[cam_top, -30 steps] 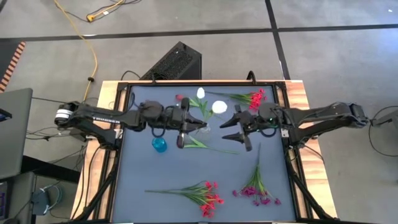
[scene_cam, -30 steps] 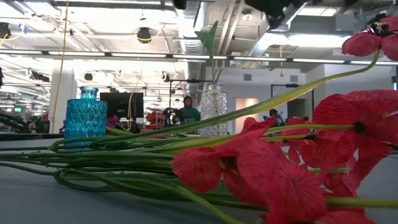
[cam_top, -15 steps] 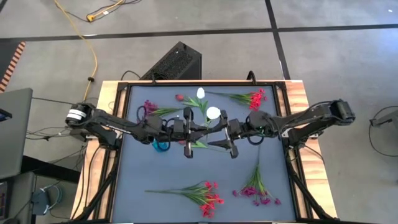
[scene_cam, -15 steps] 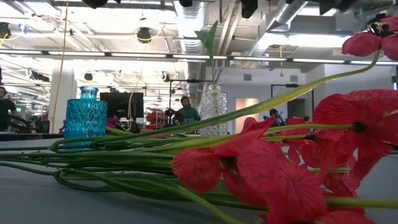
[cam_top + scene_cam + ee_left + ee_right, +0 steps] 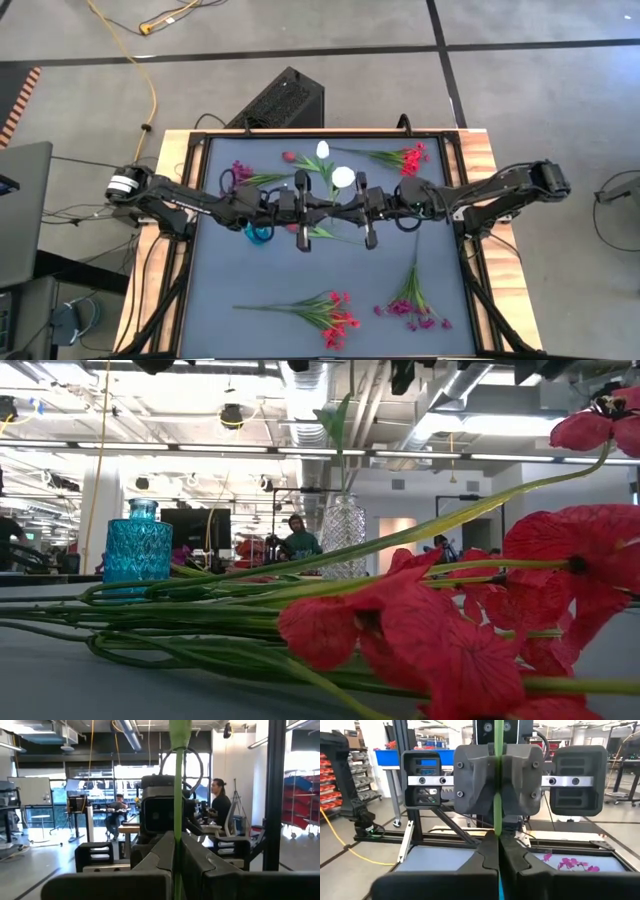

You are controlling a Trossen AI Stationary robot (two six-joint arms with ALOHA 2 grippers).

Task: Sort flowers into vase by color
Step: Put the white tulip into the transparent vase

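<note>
Right wrist view | green stem [image 5: 497,795] pinched between both arms' fingers [image 5: 485,851], upright

Dark-topped table [image 5: 230,285] with red sprigs [image 5: 335,315], magenta sprigs [image 5: 415,305], blue vase [image 5: 258,233] and clear vase [image 5: 343,538].

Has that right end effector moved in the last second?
Yes. The right end effector slid leftward, away from the table's right rail, and shut on the green stem.

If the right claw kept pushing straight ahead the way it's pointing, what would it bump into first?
Most likely the left gripper. It faces the right gripper head-on, close by, both shut on the same thin green flower stem. The exact gap is hard to judge.
</note>
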